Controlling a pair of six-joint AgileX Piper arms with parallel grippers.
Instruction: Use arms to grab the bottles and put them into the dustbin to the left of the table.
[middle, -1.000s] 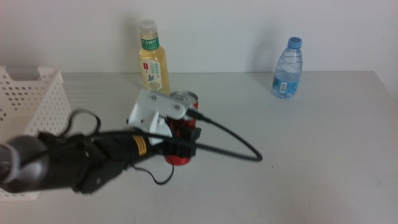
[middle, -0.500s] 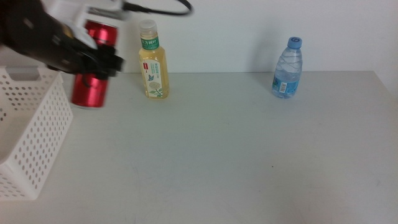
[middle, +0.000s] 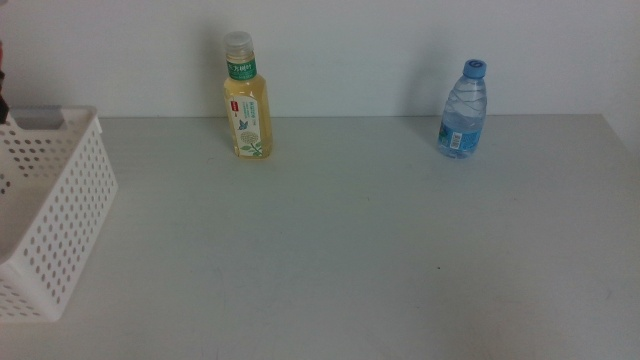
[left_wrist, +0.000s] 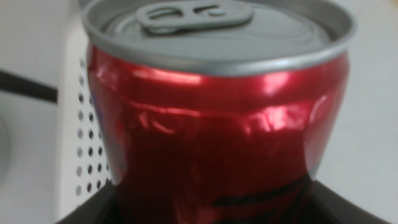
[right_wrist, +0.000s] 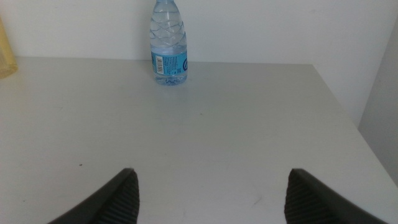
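With the left fingers (left_wrist: 211, 208) clamped on the can (left_wrist: 214, 118) beside the bin (middle: 50, 215), centre it over the opening before letting go; the right fingers (right_wrist: 211, 186) wait open above the tabletop (middle: 380, 240).

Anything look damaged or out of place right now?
The red can held in the left gripper is dented: its wall shows creases below the rim. The yellowish bottle and water bottle stand upright on the table. No spills.

plain white wall (middle: 400, 50) behind the table (middle: 350, 220), nothing on it; tiny dark speck (middle: 437, 267) on the table, right of centre
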